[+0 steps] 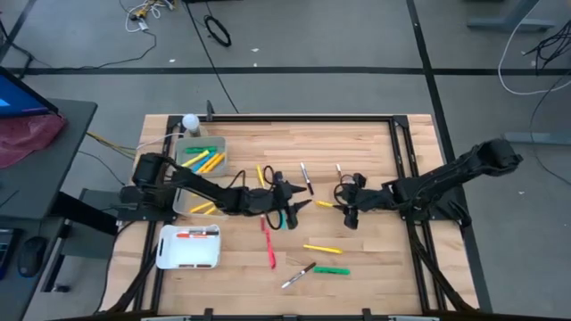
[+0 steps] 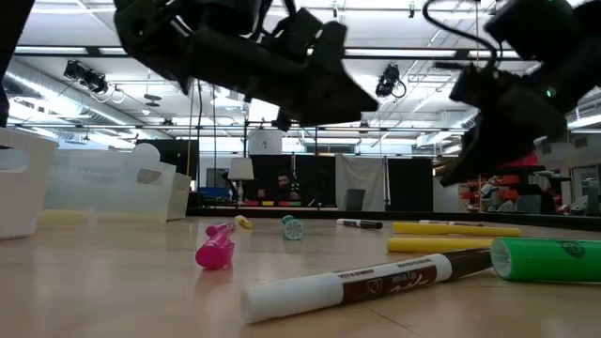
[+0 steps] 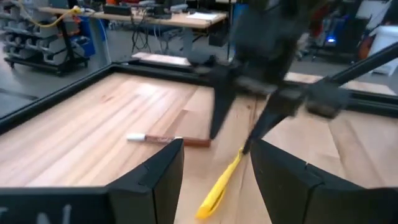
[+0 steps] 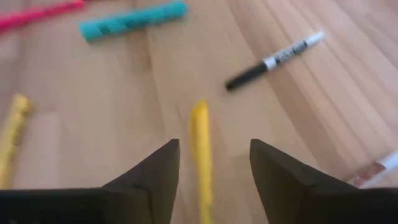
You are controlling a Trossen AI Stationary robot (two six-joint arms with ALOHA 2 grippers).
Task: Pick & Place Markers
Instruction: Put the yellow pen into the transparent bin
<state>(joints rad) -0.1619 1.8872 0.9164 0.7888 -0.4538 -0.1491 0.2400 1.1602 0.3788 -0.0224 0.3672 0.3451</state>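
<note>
Item, table centre: your left gripper (image 1: 302,198) and right gripper (image 1: 343,203) face each other over one yellow marker (image 1: 325,204), both with fingers spread apart and holding nothing. More markers (image 1: 322,249) lie loose toward 6 o'clock; others sit in the clear bin (image 1: 217,143) at 10 o'clock and the white tray (image 1: 164,257) at 8 o'clock.

two dark grippers faced each other at mid-table, the left gripper (image 1: 299,198) left of the right gripper (image 1: 343,201), a slim yellow marker (image 1: 325,204) lying between them. behind them lay a white marker with one dark end (image 1: 306,176). far left sat a clear plastic bin (image 1: 220,147) holding markers, a white tray (image 1: 161,252) in front of it.
</note>
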